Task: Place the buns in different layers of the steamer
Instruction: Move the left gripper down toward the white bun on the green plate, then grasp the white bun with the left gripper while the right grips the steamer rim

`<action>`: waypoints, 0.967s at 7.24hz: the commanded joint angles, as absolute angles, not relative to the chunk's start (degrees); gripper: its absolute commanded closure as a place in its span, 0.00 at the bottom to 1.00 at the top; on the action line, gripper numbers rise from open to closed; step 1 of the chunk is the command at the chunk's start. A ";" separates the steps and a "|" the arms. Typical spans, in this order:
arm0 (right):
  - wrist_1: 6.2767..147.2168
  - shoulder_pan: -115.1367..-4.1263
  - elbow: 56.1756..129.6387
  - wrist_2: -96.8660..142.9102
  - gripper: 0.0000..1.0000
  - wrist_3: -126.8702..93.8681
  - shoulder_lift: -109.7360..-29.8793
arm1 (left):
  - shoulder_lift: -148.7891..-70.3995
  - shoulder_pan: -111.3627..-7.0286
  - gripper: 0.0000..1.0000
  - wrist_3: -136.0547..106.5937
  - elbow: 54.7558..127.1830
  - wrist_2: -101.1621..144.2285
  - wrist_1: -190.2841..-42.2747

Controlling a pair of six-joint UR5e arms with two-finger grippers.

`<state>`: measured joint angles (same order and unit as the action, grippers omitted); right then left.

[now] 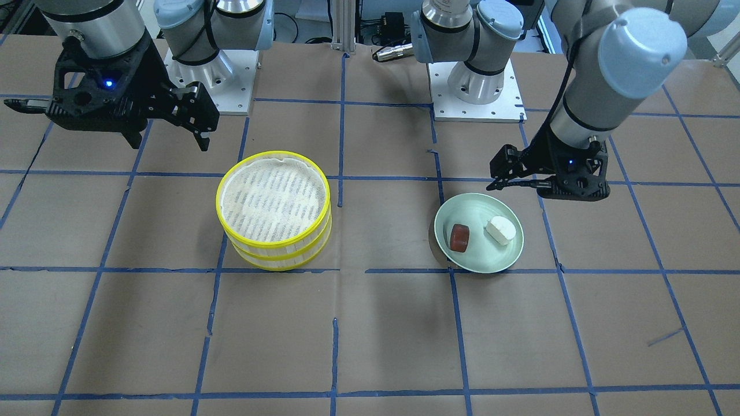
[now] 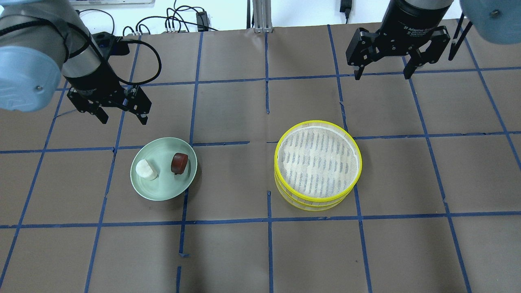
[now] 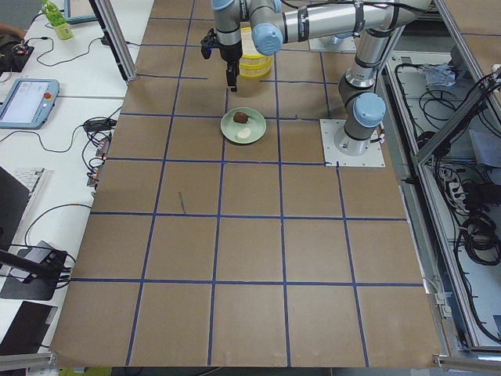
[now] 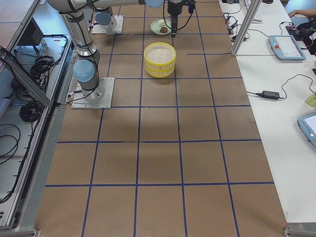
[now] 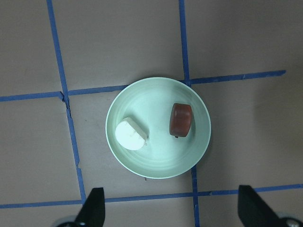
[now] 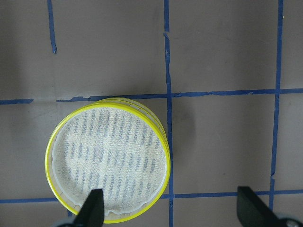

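A white bun (image 2: 146, 169) and a reddish-brown bun (image 2: 179, 162) lie side by side on a pale green plate (image 2: 163, 196). Both steamer layers (image 2: 317, 165) are stacked one on the other, and the top one's mesh floor is bare. My left gripper (image 2: 124, 120) is open and empty and hangs above the table beside the plate. Its wrist view shows the white bun (image 5: 131, 134) and the brown bun (image 5: 181, 119) ahead of the fingertips (image 5: 92, 208). My right gripper (image 2: 382, 76) is open and empty, high beside the stack (image 6: 109, 158).
The table is brown paper with a grid of blue tape (image 2: 268, 219). The arm bases (image 1: 477, 86) stand on white plates at the robot's edge. Desks with devices (image 4: 284, 47) lie beyond the table's side.
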<state>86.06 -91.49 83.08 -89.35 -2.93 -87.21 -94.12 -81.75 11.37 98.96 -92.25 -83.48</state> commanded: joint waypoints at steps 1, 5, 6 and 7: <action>85.96 -91.58 83.84 -89.47 0.00 -1.16 -87.19 | -96.75 -79.19 0.00 12.74 106.67 -92.29 -76.42; 90.92 -91.84 90.84 -89.30 0.00 1.04 -86.48 | -105.20 -77.79 0.00 12.22 110.21 -92.37 -67.24; 93.75 -91.93 94.97 -89.38 0.00 0.88 -86.40 | -105.81 -76.13 0.00 12.22 110.30 -92.29 -67.15; 99.35 -91.93 99.88 -89.73 0.01 1.23 -86.40 | -105.82 -75.94 0.00 12.13 110.56 -92.20 -67.24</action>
<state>93.49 -91.87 94.11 -89.45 0.79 -86.46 -105.48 -76.71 12.19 110.30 -92.29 -67.29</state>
